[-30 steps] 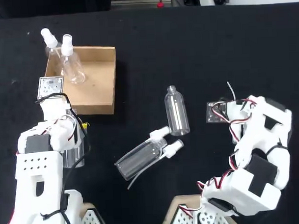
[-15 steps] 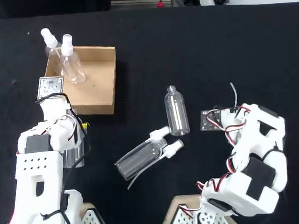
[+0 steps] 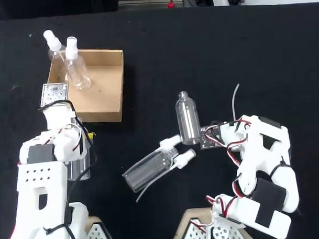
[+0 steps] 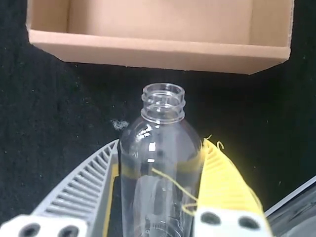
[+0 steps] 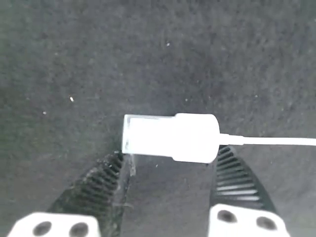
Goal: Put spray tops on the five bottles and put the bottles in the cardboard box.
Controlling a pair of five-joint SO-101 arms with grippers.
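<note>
A clear uncapped bottle (image 4: 160, 163) is clamped in the left claw (image 4: 160, 145), with the grey and yellow fingers pressed against its two sides. Its open neck points at the near wall of the cardboard box (image 3: 120, 89), just short of the wall and not touching it. The box sits at the far left of the black desk (image 3: 199, 55). In its far left corner two capped bottles (image 3: 78, 70) lean together, and the farther one's spray head pokes out past the rim.

A loose spray top (image 5: 170, 137) is pinched between the tips of the right claw (image 5: 170, 158). Its thin dip tube (image 3: 235, 98) sticks out toward the far side. This claw is at mid-desk, just right of a second uncapped bottle (image 3: 189, 121), which lies flat with its neck pointing far. I cannot tell whether claw and bottle touch.

Near and left of that bottle, a slanted bottle (image 3: 148, 169) lies on its side. Two white spray heads (image 3: 171, 142) sit at its right end, and it is unclear whether either is screwed on. A thin tube (image 3: 143, 192) trails out by its near side.
</note>
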